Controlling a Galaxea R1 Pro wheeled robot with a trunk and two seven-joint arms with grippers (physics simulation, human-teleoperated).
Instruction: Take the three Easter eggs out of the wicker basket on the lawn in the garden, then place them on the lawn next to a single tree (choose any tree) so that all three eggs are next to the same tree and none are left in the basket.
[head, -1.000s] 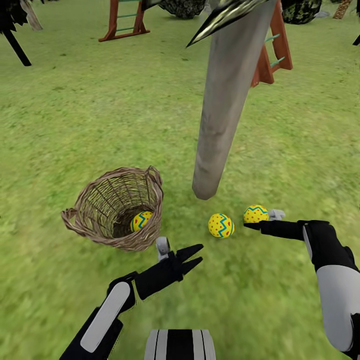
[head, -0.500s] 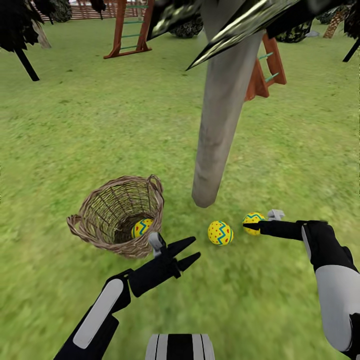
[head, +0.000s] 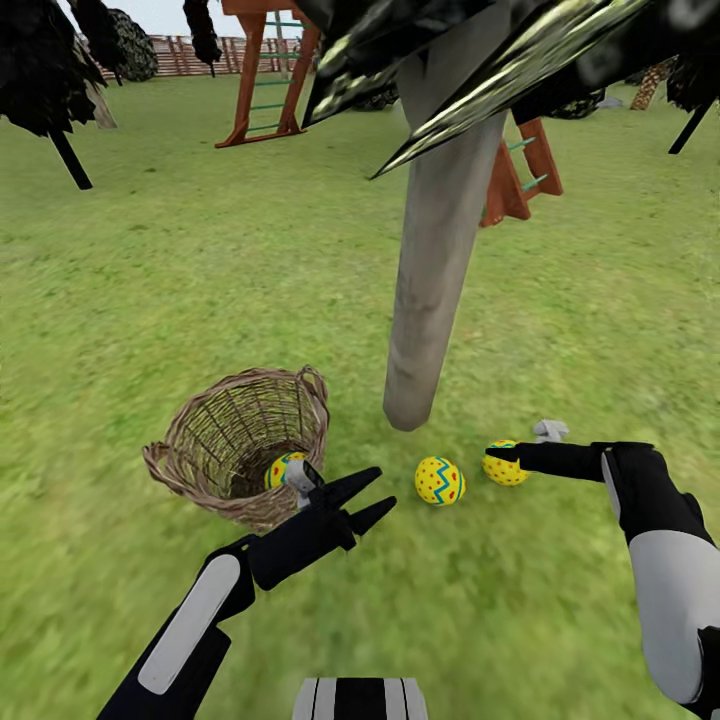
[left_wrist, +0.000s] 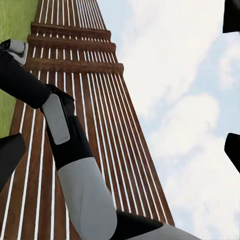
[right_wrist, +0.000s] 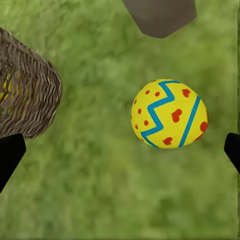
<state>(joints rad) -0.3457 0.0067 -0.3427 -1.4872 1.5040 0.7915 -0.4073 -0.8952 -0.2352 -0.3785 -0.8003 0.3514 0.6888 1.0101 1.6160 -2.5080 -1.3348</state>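
Head view: left gripper (head: 368, 502), jaws spread and empty, hovers beside the tan woven wicker basket (head: 205, 470) holding one yellow zigzag-banded egg (head: 282, 469); a low reach could tip that basket. Right gripper (head: 520, 452), seemingly spread, sits near another egg (head: 503, 463) by the tree and might roll it from the grey-beige trunk (head: 432, 270)

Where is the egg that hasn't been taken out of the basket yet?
In the head view, that egg lies at the bottom of the wicker basket, on the grass left of the pale tree trunk, just behind the left gripper.

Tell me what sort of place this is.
A fenced back garden, most likely: a wide lawn, a wooden playset with a slat fence behind it, and a tree with Easter eggs at its foot.
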